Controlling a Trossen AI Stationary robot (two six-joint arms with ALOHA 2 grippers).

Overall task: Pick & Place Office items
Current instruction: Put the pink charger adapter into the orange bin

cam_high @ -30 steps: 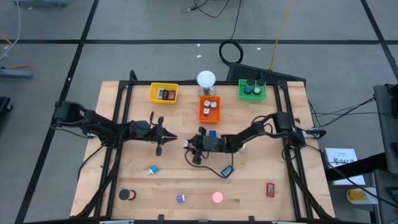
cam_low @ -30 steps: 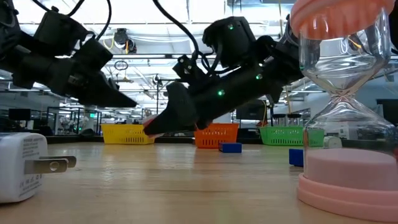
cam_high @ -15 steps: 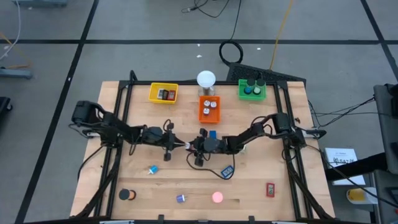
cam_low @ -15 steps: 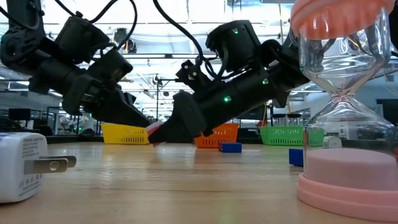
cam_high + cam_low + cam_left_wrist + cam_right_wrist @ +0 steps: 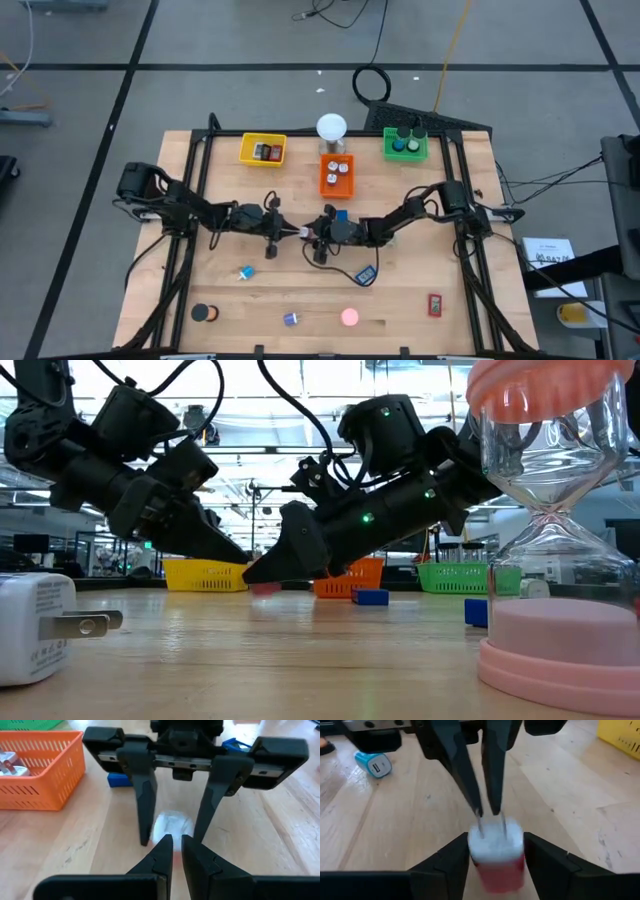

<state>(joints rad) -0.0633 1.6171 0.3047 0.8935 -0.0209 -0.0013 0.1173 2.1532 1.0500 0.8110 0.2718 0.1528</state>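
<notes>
Mid-table handover, by the look of it. A white-and-red charger plug [image 5: 496, 851] hangs between the two grippers, meeting tip to tip. The left gripper [image 5: 173, 845], nearly pressed together, touches its metal prongs. The right gripper [image 5: 496, 855] stands spread beside the plug body, seemingly releasing. Versus a second ago: left arm has swung in; right jaws have widened.
</notes>
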